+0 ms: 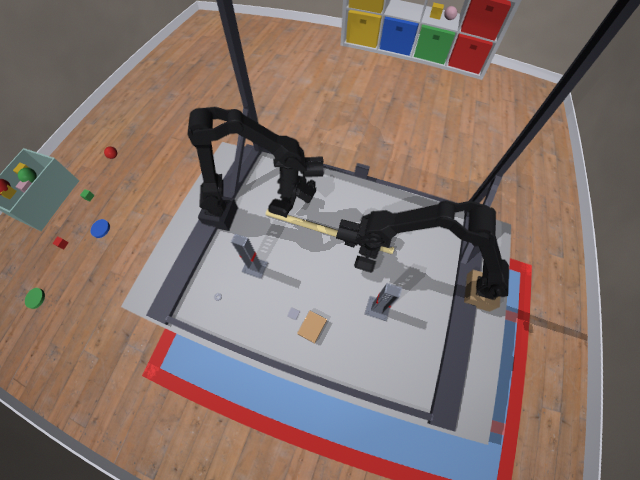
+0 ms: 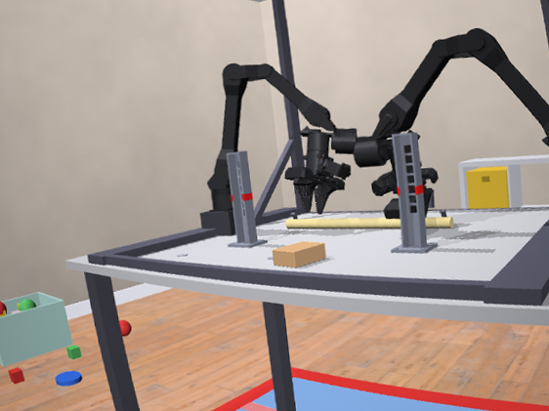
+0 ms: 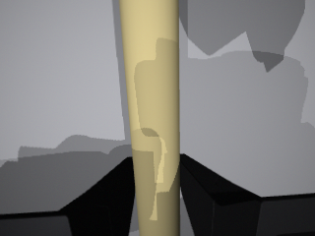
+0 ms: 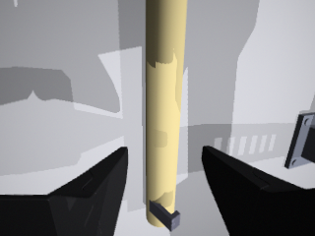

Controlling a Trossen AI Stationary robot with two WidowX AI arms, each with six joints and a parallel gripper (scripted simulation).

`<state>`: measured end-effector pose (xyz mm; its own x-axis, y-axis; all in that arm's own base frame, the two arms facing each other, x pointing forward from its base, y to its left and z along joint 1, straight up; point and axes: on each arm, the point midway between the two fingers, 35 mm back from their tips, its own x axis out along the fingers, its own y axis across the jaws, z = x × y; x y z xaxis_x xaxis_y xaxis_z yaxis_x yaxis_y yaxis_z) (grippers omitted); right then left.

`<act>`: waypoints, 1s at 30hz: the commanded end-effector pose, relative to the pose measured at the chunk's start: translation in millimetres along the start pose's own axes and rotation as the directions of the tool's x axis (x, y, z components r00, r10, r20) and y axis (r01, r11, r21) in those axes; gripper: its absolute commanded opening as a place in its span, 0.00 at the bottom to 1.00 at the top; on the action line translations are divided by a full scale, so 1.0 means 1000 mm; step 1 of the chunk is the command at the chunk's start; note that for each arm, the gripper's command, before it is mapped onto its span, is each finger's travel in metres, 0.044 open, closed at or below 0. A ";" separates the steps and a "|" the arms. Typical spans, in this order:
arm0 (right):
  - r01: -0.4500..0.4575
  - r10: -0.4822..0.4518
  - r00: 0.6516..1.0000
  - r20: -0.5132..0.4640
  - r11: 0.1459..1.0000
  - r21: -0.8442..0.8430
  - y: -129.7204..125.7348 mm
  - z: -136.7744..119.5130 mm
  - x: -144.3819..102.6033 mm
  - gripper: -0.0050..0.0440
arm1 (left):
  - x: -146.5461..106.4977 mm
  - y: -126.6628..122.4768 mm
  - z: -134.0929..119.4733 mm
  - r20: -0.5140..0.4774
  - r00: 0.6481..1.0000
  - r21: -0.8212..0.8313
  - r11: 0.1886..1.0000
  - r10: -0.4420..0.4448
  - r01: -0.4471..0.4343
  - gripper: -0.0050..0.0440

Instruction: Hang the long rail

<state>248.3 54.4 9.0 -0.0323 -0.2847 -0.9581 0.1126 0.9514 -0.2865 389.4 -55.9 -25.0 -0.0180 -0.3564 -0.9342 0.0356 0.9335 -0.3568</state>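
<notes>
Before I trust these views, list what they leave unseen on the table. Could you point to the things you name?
- Long yellow round rail [image 1: 310,225] [image 2: 342,224] [image 3: 153,98] [image 4: 163,98], top: stretch hidden under the black left arm [image 1: 413,221] [image 2: 418,76].
- Its ends, left wrist: cut off by the frame.
- Grey slotted post, right wrist [image 4: 296,143]: mostly beyond the right edge.
- Small grey round object [image 1: 218,294] [image 2: 181,254], top and exterior: too small to identify.

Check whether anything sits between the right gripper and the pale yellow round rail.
Nothing visible. The right gripper is open above the pale yellow round rail, near one end; the right wrist view shows no object between.
</notes>
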 end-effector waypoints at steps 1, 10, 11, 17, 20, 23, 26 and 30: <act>0.002 -0.002 1.000 -0.001 1.000 0.008 -0.001 0.000 0.005 0.56 | -0.008 -0.003 0.005 0.027 1.000 0.014 1.000 -0.004 0.004 0.00; 0.003 -0.003 1.000 -0.001 1.000 0.003 -0.001 0.000 0.019 0.56 | -0.008 -0.003 0.005 0.027 1.000 0.014 1.000 -0.004 0.004 0.00; 0.003 -0.003 1.000 -0.001 1.000 0.003 -0.001 0.000 0.020 0.56 | -0.008 -0.003 0.005 0.027 1.000 0.014 1.000 -0.004 0.004 0.00; 0.003 -0.003 1.000 -0.001 1.000 0.003 -0.001 0.000 0.026 0.56 | -0.008 -0.003 0.005 0.027 1.000 0.014 1.000 -0.004 0.004 0.00; 0.003 -0.003 1.000 -0.001 1.000 0.003 -0.001 0.000 0.031 0.56 | -0.008 -0.003 0.005 0.027 1.000 0.014 1.000 -0.004 0.004 0.00; 0.003 -0.003 1.000 -0.002 1.000 0.003 -0.001 0.000 0.035 0.56 | -0.008 -0.003 0.005 0.027 1.000 0.014 1.000 -0.004 0.004 0.00; 0.003 -0.003 1.000 -0.001 1.000 0.001 -0.001 0.000 0.035 0.52 | -0.008 -0.003 0.005 0.027 1.000 0.014 1.000 -0.004 0.004 0.00; 0.002 -0.002 1.000 -0.001 1.000 0.003 -0.001 0.000 0.035 0.48 | -0.008 -0.003 0.005 0.027 1.000 0.014 1.000 -0.004 0.004 0.00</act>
<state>248.4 45.2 -23.1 -0.0297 -0.2838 -0.9584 0.1190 0.9510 -0.2853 389.4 -55.9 -25.0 -0.0180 -0.3564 -0.9342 0.0356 0.9335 -0.3568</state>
